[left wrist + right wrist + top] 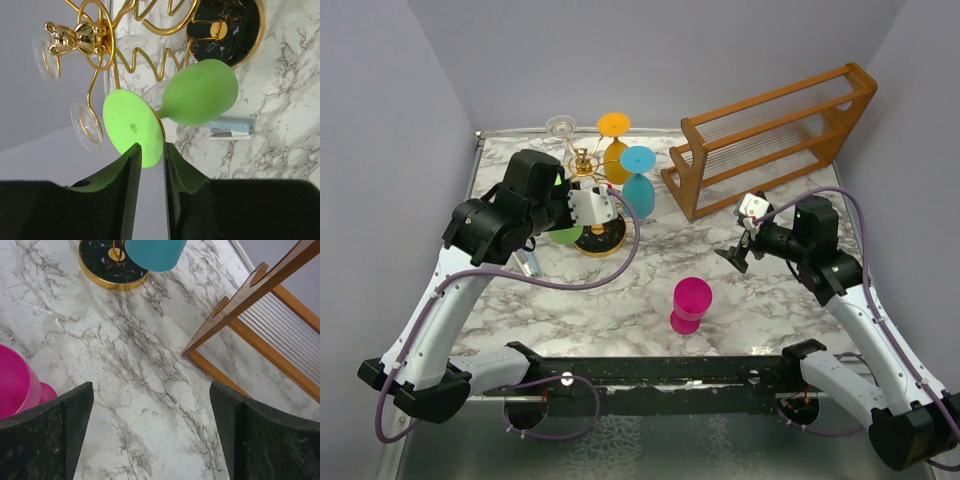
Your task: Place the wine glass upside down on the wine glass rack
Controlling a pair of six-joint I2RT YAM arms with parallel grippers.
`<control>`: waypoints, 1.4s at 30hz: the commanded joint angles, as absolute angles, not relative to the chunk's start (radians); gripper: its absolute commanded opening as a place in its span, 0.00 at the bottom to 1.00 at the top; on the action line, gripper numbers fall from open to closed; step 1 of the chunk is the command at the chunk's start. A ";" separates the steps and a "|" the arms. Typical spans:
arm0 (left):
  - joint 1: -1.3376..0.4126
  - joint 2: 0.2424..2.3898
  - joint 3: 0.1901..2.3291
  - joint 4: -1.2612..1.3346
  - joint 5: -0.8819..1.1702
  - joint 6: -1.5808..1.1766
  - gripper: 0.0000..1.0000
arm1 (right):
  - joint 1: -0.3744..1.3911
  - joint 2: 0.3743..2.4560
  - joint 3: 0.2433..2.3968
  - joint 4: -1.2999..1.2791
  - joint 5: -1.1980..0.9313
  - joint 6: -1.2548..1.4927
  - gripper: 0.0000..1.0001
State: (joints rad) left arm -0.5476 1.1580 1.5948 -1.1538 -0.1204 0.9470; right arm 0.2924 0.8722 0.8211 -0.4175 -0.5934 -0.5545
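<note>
Centre frame, left gripper (150,147) lets go of the probably light, brittle green wine glass (200,92) at its foot rim; right gripper (151,390) splayed empty

In the top view, the left arm (510,215) covers most of the green wine glass (564,236) and part of the base of the wine glass rack (584,163). In the left wrist view, the top edge cuts off the rack's loops and dark base. Whether the left gripper truly pinches the glass's foot is unclear. The clear glasses (47,57) at left are blurred, and the pale blue object (230,127) is unidentifiable. In the right wrist view, the top edge crops the teal glass (155,252) and the left edge crops the pink glass (15,385).
</note>
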 commanded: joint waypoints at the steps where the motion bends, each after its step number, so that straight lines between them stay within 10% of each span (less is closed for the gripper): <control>1: -0.552 1.128 1.608 -1.186 -0.065 0.926 0.28 | 0.287 0.872 0.819 -0.396 -0.622 -0.561 0.98; 6: -0.552 1.112 1.616 -1.144 -0.038 0.863 0.38 | 0.287 0.922 0.892 -0.507 -0.620 -0.646 0.95; 9: -0.551 1.092 1.613 -1.033 -0.035 0.751 0.72 | 0.288 1.001 0.995 -0.653 -0.690 -0.697 0.91; 15: -0.510 1.101 1.669 -0.942 -0.033 0.620 0.98 | 0.330 1.118 1.126 -0.863 -0.761 -0.772 0.87; 33: -0.400 1.137 1.705 -0.762 -0.296 0.522 0.99 | 0.650 1.242 1.215 -1.005 -0.587 -0.680 0.82; 42: -0.400 1.111 1.669 -0.755 -0.280 0.520 0.99 | 0.737 1.337 1.238 -1.009 -0.463 -0.660 0.62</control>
State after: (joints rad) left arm -0.4068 1.1397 1.6791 -0.7887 -0.2565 0.5365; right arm 0.7147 1.3083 1.1950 -0.9882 -0.5499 -0.6807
